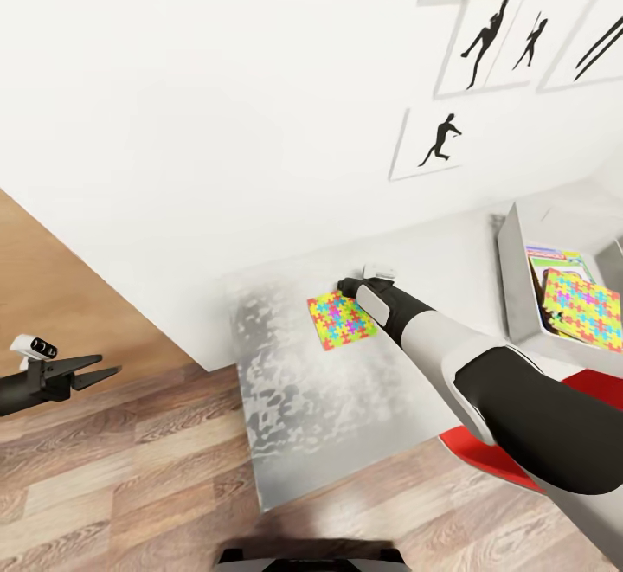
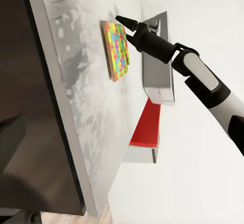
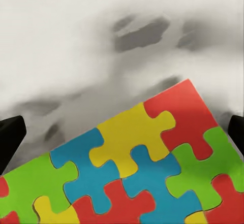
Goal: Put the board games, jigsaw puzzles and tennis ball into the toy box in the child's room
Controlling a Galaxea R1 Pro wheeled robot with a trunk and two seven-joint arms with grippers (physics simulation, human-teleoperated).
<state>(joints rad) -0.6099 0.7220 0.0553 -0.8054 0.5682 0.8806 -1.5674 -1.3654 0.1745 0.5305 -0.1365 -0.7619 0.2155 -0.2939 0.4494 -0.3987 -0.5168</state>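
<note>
Where the right hand (image 1: pixel 349 285) hovers, apparently open: jigsaw puzzle (image 1: pixel 343 319), flat, askew.

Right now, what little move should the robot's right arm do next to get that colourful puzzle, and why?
Probably lower the right gripper a little onto the jigsaw puzzle and close. Its fingers stand open just above the puzzle's far edge, the puzzle lies flat on the table, and the toy box waits beside it.

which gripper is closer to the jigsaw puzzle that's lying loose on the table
Right. The right gripper hangs just over the far corner of the jigsaw puzzle on the table, jaws open. The left gripper is off beyond the table's edge, over the wood floor.
</note>
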